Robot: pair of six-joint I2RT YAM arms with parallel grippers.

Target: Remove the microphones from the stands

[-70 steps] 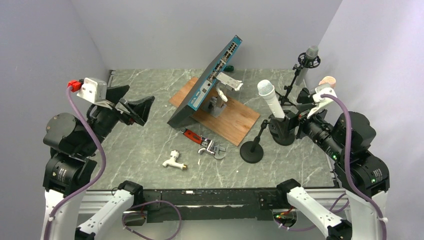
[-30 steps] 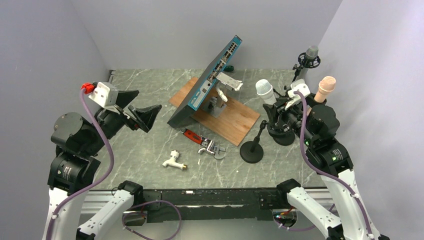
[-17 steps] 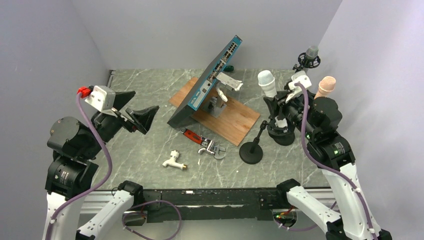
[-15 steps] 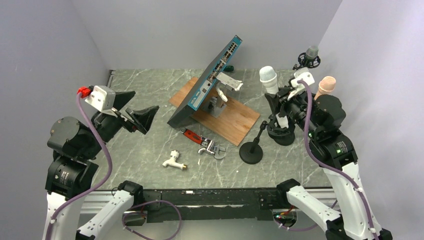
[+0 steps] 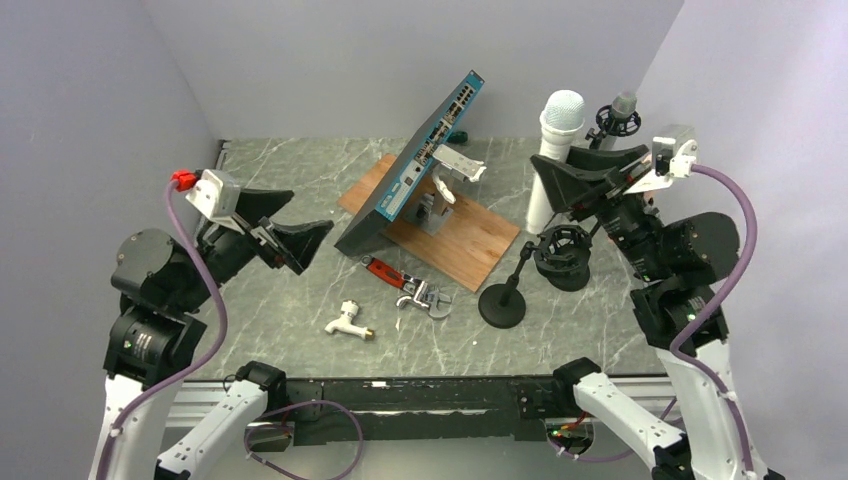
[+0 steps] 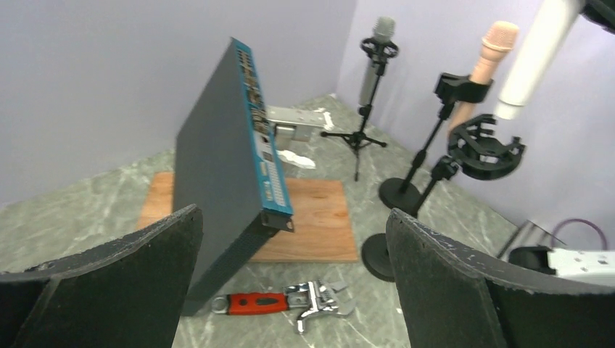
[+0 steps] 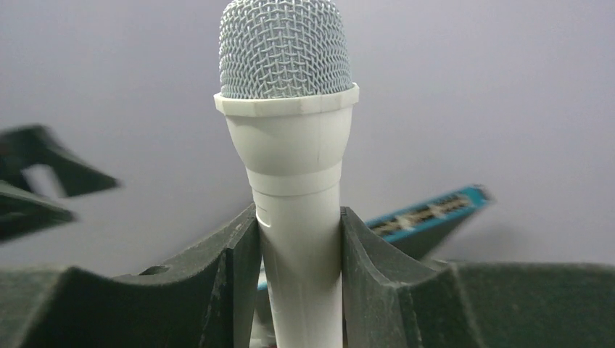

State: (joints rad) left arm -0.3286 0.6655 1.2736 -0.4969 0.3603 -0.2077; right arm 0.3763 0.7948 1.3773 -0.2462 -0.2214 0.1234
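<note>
The left end effector [image 5: 305,213] was kept idle above the table [image 5: 280,310], its 2 fingers spread wide apart with nothing between them; little had altered there. Further right, the stand [image 5: 518,272] was left upright on the table, its black ring clip [image 5: 563,252] now empty. About 2 seconds before, the microphone [image 5: 552,138] had been seated in that clip. It had since been raised out by the right end effector [image 7: 299,239], whose fingers were clamped on the white handle just below the head. In the left wrist view the handle's lower end was seen above the clip and apart from it, so the removal was judged essentially done. The microphone was held almost upright, with a white tapered body and a silver-grey mesh head; no cable was seen.
</note>
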